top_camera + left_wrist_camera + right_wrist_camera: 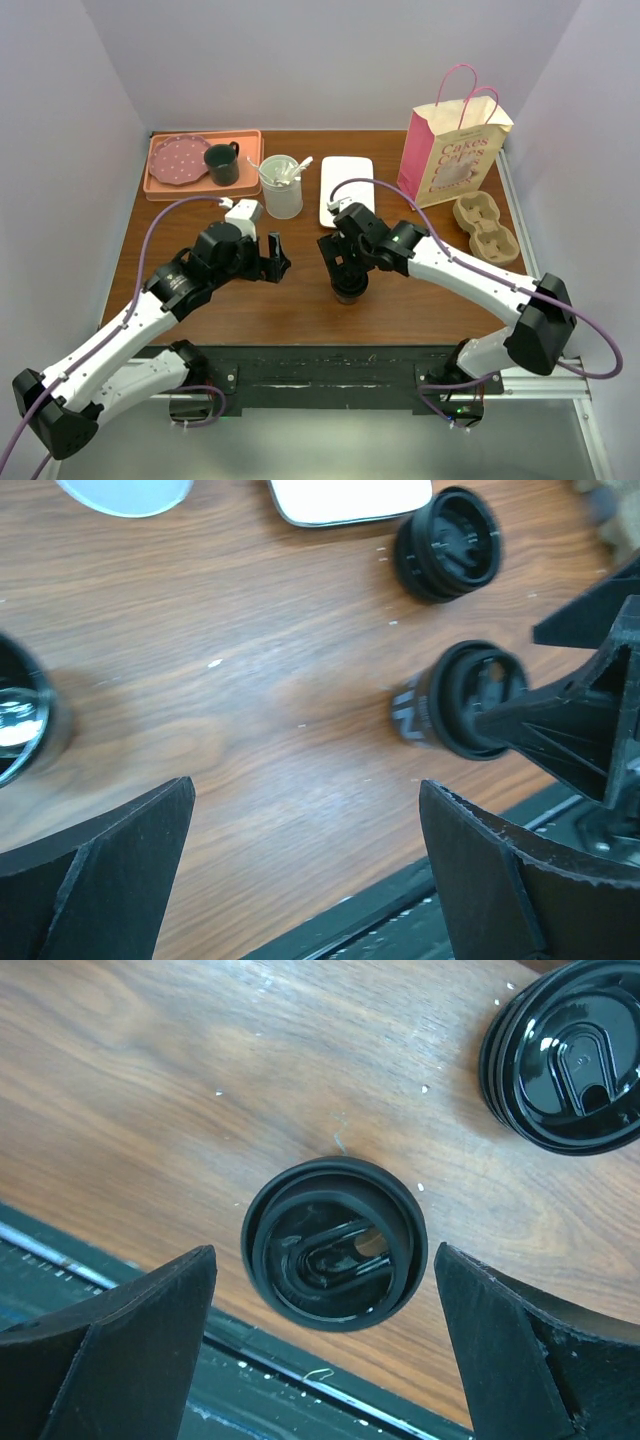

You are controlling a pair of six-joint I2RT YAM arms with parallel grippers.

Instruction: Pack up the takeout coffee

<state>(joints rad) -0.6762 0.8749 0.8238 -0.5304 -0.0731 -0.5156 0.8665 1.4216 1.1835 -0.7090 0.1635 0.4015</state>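
Here, round glossy black lid (pixel 335 1243), woodgrain table (pixel 150 1080)

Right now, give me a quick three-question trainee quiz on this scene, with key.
1. True or false: the right gripper is shut on the lidded cup.
2. The cardboard cup carrier sits: A) on the tray, B) beside the pink bag, C) on the white plate.
3. What black item lies on the table near the lidded cup?
Key: 1 false, its jaws stand open on either side of the cup; 2 B; 3 a stack of black lids.
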